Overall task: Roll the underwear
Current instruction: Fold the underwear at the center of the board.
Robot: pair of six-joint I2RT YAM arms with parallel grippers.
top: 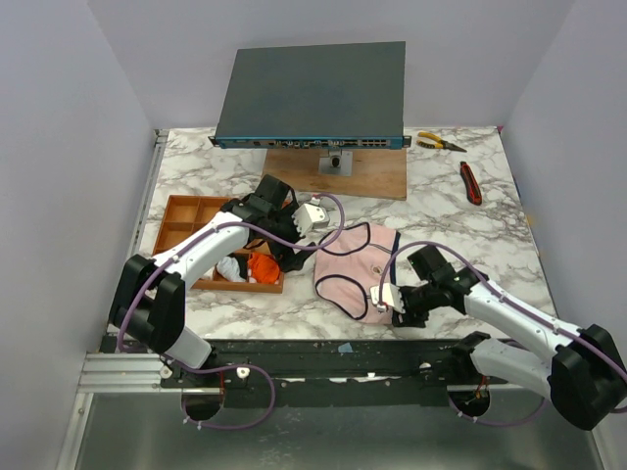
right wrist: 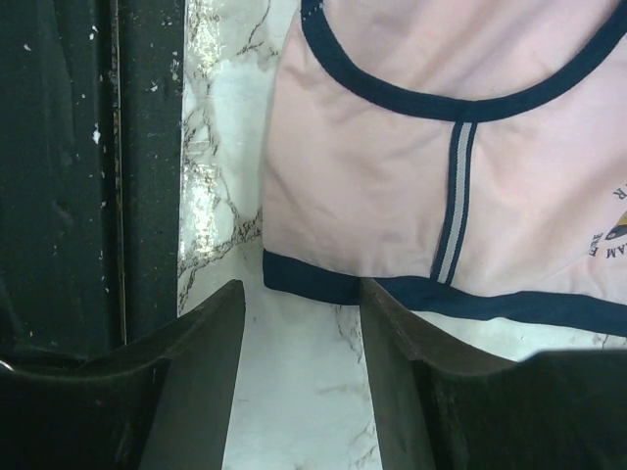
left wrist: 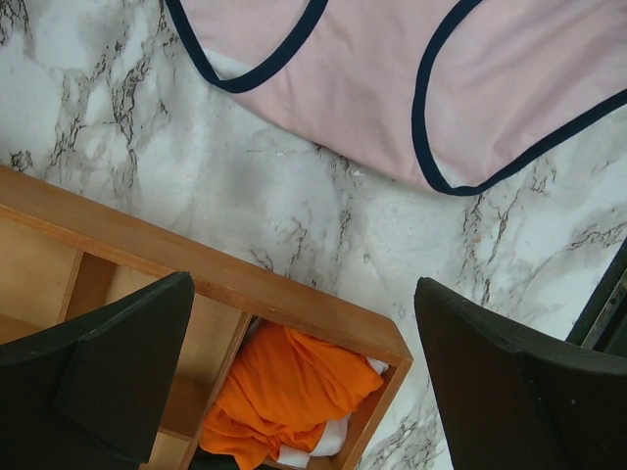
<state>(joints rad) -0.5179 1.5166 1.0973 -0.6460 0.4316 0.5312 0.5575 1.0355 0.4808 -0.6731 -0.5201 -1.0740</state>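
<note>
Beside the pink underwear (right wrist: 392,196), right hand (right wrist: 299,304) low (half-open, empty); left hand (left wrist: 304,284) wide.

**Robotics lab bench, boxed in and wired up**

Two white-and-black robot arms, the left arm (top: 211,243) and the right arm (top: 514,315), are bolted to a metal rail (top: 118,370) at the near edge of a marble-patterned surface (top: 196,166). Plain pale walls (top: 59,147) close it in on three sides. Purple cables (top: 423,244) run along the arms. At the back, a flat rack-style unit (top: 312,93) with a row of ports stands over a wooden board (top: 377,176). Pliers (top: 438,143) and a red-handled cutter (top: 471,183) lie to its right.
</note>
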